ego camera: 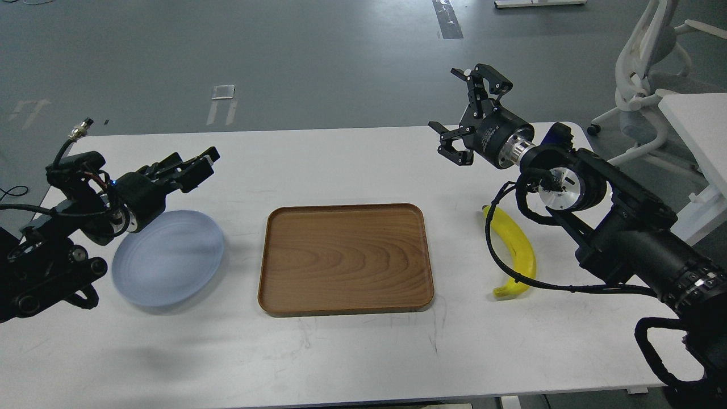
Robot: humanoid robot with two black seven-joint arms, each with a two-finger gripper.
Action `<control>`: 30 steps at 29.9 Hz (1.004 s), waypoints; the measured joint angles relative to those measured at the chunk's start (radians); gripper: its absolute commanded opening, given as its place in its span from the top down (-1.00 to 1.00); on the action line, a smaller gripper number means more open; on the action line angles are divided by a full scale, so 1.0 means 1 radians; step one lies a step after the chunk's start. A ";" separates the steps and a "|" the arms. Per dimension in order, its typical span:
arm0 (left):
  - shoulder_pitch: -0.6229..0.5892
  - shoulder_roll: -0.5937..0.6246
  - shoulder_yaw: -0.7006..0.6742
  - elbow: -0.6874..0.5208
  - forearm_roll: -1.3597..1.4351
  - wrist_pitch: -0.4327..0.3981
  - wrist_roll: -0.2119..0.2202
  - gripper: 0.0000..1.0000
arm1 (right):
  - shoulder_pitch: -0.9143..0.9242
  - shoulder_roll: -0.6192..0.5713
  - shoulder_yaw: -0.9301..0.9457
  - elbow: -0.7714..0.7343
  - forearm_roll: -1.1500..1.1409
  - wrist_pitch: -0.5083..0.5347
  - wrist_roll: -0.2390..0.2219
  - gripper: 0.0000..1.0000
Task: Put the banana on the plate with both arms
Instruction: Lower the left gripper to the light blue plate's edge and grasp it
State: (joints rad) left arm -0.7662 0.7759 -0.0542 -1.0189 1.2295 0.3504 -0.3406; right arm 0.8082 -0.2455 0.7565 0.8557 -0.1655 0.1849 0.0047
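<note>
- Banana [515,245] lies flat on the white table [352,352], below the right claw [464,113] and nearer the camera than it, well apart from its fingers.
- A looped black cable [495,258] from the right arm crosses over the banana's inner curve.
- The right claw hangs above the table's far right part with its two fingers spread wide, holding nothing.
- The left claw [196,165] points to the right above the table's left part; its fingers sit close together in a narrow gap with nothing between them.
- The plate [170,261], pale blue-grey, rests on the table just below the left claw and nearer the camera, its far rim partly hidden by that arm's wrist.
- A brown wooden tray [345,258] lies between the two claws, to the right of the left claw and to the left of the right one, and keeps the plate and banana well apart.
- A white chair [647,68] stands on the grey floor beyond the right claw.
</note>
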 measured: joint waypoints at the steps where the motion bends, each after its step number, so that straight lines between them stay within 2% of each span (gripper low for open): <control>1: 0.001 0.023 0.037 0.004 -0.001 0.022 0.000 -0.87 | 0.000 0.000 0.000 -0.002 0.000 0.000 0.000 -1.00; 4: 0.009 0.077 0.098 0.020 -0.015 0.048 -0.003 -0.85 | 0.000 0.001 0.000 -0.008 0.000 0.000 0.000 -1.00; 10: 0.106 0.109 0.109 0.077 -0.021 0.050 -0.024 -0.85 | 0.000 0.001 0.000 -0.011 0.000 0.000 0.000 -1.00; 17: 0.160 0.104 0.108 0.103 -0.041 0.048 -0.040 -0.85 | 0.001 0.000 -0.002 -0.012 0.000 -0.004 0.000 -1.00; 22: 0.187 0.099 0.110 0.110 -0.058 0.047 -0.048 -0.72 | 0.002 -0.001 -0.002 -0.012 0.000 -0.011 0.000 -1.00; 29: 0.220 0.071 0.111 0.143 -0.068 0.047 -0.058 -0.71 | 0.002 -0.002 -0.003 -0.012 0.000 -0.013 0.000 -1.00; 30: 0.222 0.066 0.110 0.145 -0.070 0.047 -0.062 -0.62 | 0.002 -0.002 -0.003 -0.012 0.000 -0.013 0.000 -1.00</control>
State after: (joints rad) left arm -0.5445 0.8419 0.0562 -0.8742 1.1597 0.3972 -0.4026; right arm 0.8100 -0.2471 0.7536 0.8436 -0.1656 0.1718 0.0047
